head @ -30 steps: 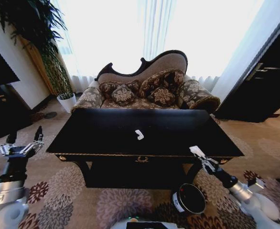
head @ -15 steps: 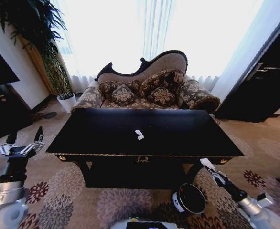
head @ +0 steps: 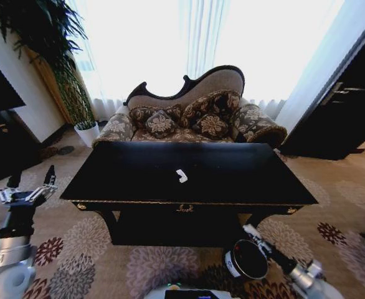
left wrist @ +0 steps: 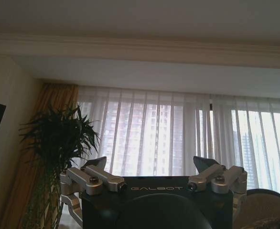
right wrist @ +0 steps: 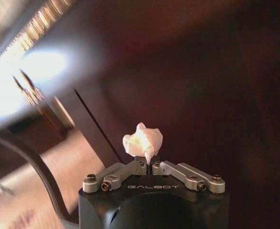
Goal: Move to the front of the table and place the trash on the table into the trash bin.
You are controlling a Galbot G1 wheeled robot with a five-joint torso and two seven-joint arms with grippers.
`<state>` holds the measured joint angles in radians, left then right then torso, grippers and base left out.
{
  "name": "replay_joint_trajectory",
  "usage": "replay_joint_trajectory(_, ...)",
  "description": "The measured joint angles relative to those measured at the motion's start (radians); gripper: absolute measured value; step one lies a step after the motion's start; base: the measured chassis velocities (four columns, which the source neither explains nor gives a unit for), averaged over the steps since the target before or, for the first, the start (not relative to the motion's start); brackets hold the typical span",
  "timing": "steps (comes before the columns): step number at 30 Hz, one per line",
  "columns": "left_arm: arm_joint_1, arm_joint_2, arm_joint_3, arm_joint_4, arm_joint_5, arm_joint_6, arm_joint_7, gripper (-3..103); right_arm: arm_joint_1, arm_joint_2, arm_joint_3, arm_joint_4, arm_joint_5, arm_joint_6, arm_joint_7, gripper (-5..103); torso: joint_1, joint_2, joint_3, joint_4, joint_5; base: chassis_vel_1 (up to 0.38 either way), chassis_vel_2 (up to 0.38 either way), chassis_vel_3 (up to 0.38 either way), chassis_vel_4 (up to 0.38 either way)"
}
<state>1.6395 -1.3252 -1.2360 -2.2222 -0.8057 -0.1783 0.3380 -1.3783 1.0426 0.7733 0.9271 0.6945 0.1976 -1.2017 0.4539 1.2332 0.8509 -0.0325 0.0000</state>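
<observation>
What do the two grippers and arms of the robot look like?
Each gripper, left and right, has a black body printed GALBOT, silver linkage bars with dark screws, and dark pointed fingertips. The arms are silver-grey in the head view. A black cable runs beside the right gripper.

A glossy black table (head: pixel 139 174) carries one white paper scrap (head: pixel 182 175) near its middle.

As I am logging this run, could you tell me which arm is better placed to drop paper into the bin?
Right: its tool already pinches a paper scrap beside the bin; the left tool is open, off the table's left.
</observation>
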Motion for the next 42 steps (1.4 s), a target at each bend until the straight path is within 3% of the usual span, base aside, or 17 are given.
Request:
replay_joint_trajectory(8,-0.004,-0.006,0.018,0.001,0.005,0.001,0.0,100,0.059,-0.009,-0.057,-0.132,-0.122,0.025,0.118,1,0.0,0.0,0.0,0.0,-0.0006,0.0,0.0,0.0,0.0)
replay_joint_trajectory(11,-0.005,-0.009,0.026,0.001,0.011,0.001,0.0,100,0.084,0.002,-0.105,-0.143,-0.196,0.032,0.28,1,0.0,0.0,0.0,-0.0001,-0.0004,0.0,0.0,0.0,0.0)
replay_joint_trajectory(13,-0.005,-0.009,0.026,0.001,0.011,0.001,0.0,100,0.087,0.005,-0.112,-0.143,-0.206,0.032,0.309,1,0.0,0.0,0.0,0.0,-0.0004,0.0,0.0,0.0,0.0)
replay_joint_trajectory(15,-0.004,-0.01,0.025,0.001,0.011,0.001,0.0,100,0.104,0.019,-0.151,-0.149,-0.265,0.023,0.467,1,0.0,0.0,0.0,0.0,-0.0001,0.0,0.0,0.0,0.0)
replay_joint_trajectory(16,-0.004,-0.01,0.025,0.001,0.011,0.001,0.0,100,0.104,0.019,-0.151,-0.149,-0.265,0.023,0.467,1,0.0,0.0,0.0,0.0,-0.0001,0.0,0.0,0.0,0.0)
replay_joint_trajectory(18,-0.002,-0.009,0.02,0.001,0.011,0.001,0.0,100,0.129,0.03,-0.185,-0.176,-0.316,0.019,0.595,1,0.0,0.0,0.0,-0.0001,-0.0003,0.0,0.0,0.0,0.0)
replay_joint_trajectory(19,-0.002,-0.009,0.02,0.001,0.011,0.001,0.0,100,0.129,0.03,-0.185,-0.176,-0.316,0.019,0.595,1,0.0,0.0,0.0,-0.0001,-0.0003,0.0,0.0,0.0,0.0)
replay_joint_trajectory(22,-0.001,-0.008,0.014,0.0,0.008,0.001,0.0,100,0.158,0.049,-0.204,-0.202,-0.368,0.019,0.711,1,0.0,0.0,0.0,0.0002,-0.0001,0.0,0.0,0.0,0.0)
replay_joint_trajectory(28,-0.002,-0.008,0.014,0.003,0.01,0.001,0.0,100,0.173,0.05,-0.203,-0.246,-0.495,0.02,0.735,1,0.0,0.0,0.0,0.0,-0.0002,0.0,0.0,0.0,0.0)
replay_joint_trajectory(40,0.007,-0.012,0.018,-0.009,0.017,0.0,0.001,100,0.199,0.063,-0.214,-0.298,-0.547,0.01,0.834,-2,0.0,0.0,0.0,0.0001,-0.0002,0.0,0.0,0.0,0.0)
replay_joint_trajectory(42,0.011,-0.007,0.006,-0.012,0.011,-0.001,0.001,100,0.199,0.065,-0.214,-0.298,-0.559,-0.001,0.842,7,0.0,0.0,0.0,0.0,-0.0001,0.0,0.0,0.0,0.0)
